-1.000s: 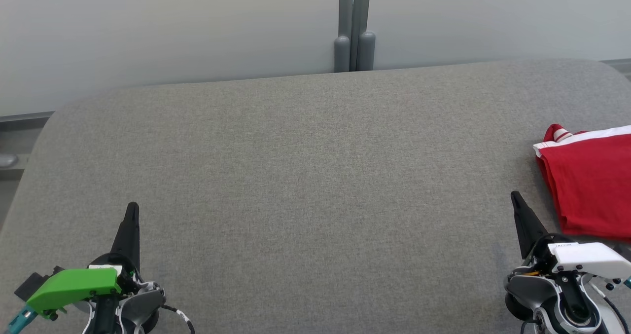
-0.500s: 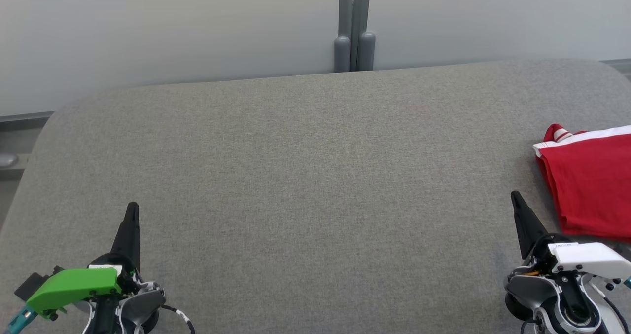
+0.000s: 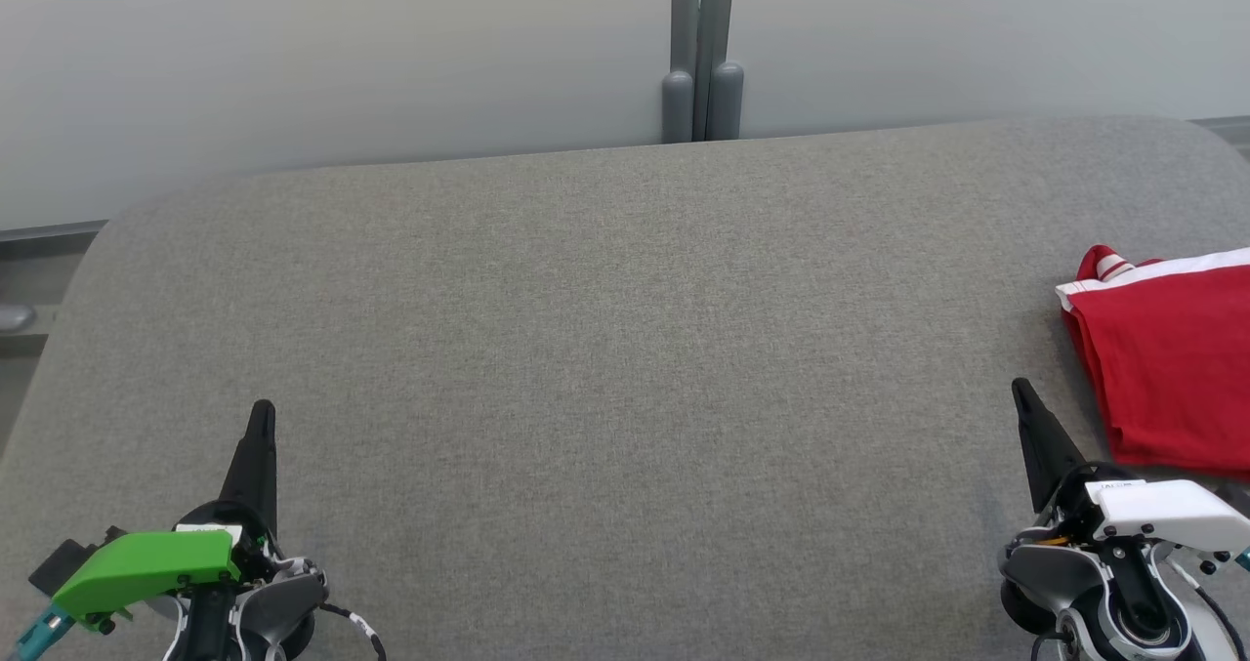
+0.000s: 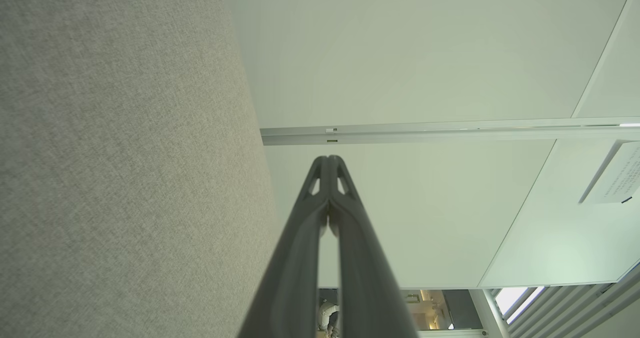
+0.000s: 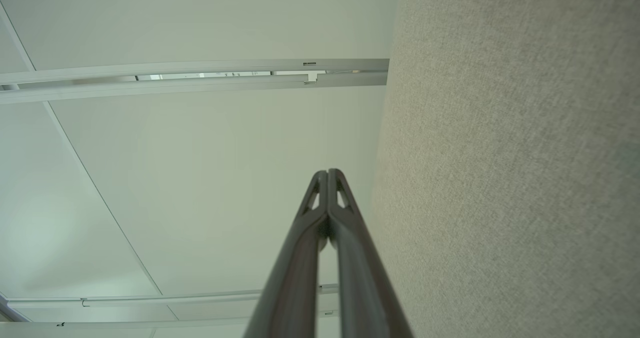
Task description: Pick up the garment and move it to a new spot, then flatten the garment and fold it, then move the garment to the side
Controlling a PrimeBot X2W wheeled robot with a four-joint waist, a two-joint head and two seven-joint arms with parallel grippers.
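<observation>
I am keeping my left gripper [image 3: 262, 412] clenched on nothing over the grey desk's [image 3: 625, 349] near left. My right gripper [image 3: 1020, 388], likewise clenched, is sitting just beside the folded red garment [image 3: 1172, 368] lying at the desk's right edge. A grey post [image 3: 701, 65] is standing behind the far edge.

Counter [image 3: 625, 349]: grey woven cloth covering, matt, finely grained.
Garment [image 3: 1172, 368], at counter's right edge: red cloth, soft, matt, with white trim.
Fingers [image 4: 300, 258]: dark plastic, smooth, faint sheen.
Green housing [image 3: 146, 563], white housing [image 3: 1167, 510], at counter's near corners: moulded plastic, smooth.
Wall panels [image 3: 342, 56] behind counter: smooth, matt.
</observation>
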